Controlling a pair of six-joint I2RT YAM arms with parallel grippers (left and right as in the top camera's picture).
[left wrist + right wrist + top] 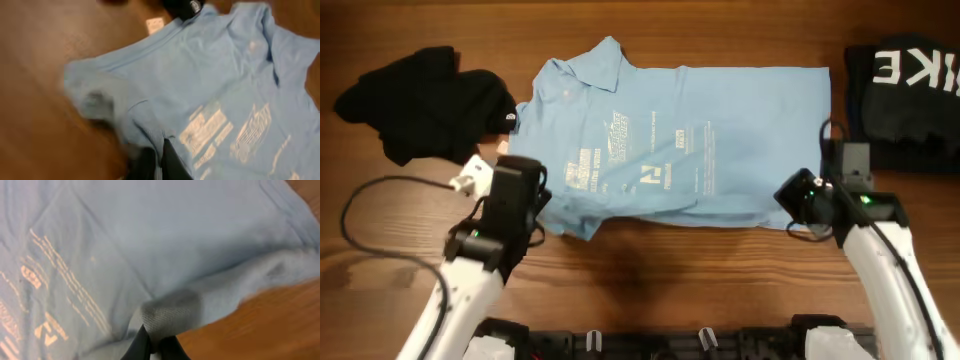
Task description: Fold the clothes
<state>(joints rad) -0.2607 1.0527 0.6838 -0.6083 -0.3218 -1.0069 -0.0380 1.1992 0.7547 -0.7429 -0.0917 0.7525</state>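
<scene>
From above, the light blue shirt [700,130] lies spread on the wooden tabletop [650,270], ahead of both arms. The left pincer [546,212] is at its near sleeve and the right pincer [794,200] at the near hem corner. One black garment [420,100] lies beyond the left pincer, and a white-lettered black garment [905,90] lies beyond the right.

At the left wrist, the left pincer [159,165] is closed together on bunched shirt [200,85] cloth, with the print just ahead.

At the right wrist, the right pincer [156,347] is clamped on a fold of the shirt [175,230] hem.
</scene>
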